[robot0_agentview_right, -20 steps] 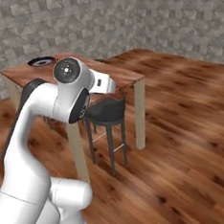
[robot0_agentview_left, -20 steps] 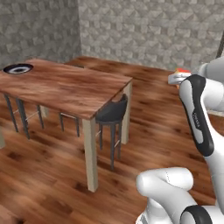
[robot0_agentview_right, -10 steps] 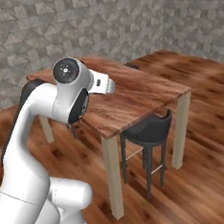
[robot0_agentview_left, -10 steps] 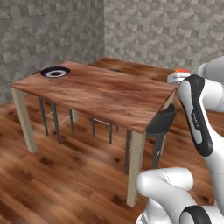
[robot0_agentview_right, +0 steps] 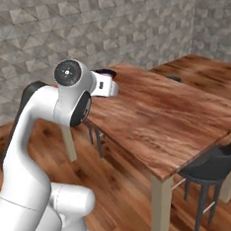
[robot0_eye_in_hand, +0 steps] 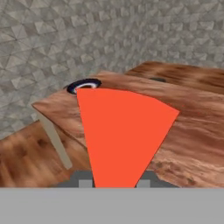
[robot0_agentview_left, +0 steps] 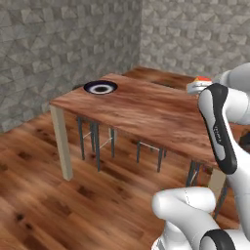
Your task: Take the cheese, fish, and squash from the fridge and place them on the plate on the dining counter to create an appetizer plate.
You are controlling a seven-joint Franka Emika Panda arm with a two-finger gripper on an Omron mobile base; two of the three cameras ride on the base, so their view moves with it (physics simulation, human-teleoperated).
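My claw (robot0_eye_in_hand: 114, 183) squeezes the cheese (robot0_eye_in_hand: 120, 131); up close it looks big and red. From behind, the plate (robot0_agentview_left: 100, 88) sits on the dining counter's (robot0_agentview_left: 146, 114) far corner.

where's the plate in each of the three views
Left base view: the plate sits upper left of centre, on the far-left corner of the dining counter.
Right base view: a sliver of the plate peeks out above the white hand, left of centre at the counter's far end.
Hand view: the plate lies upper left, partly behind the cheese.
Shared landmark: that counter end and its tan leg.
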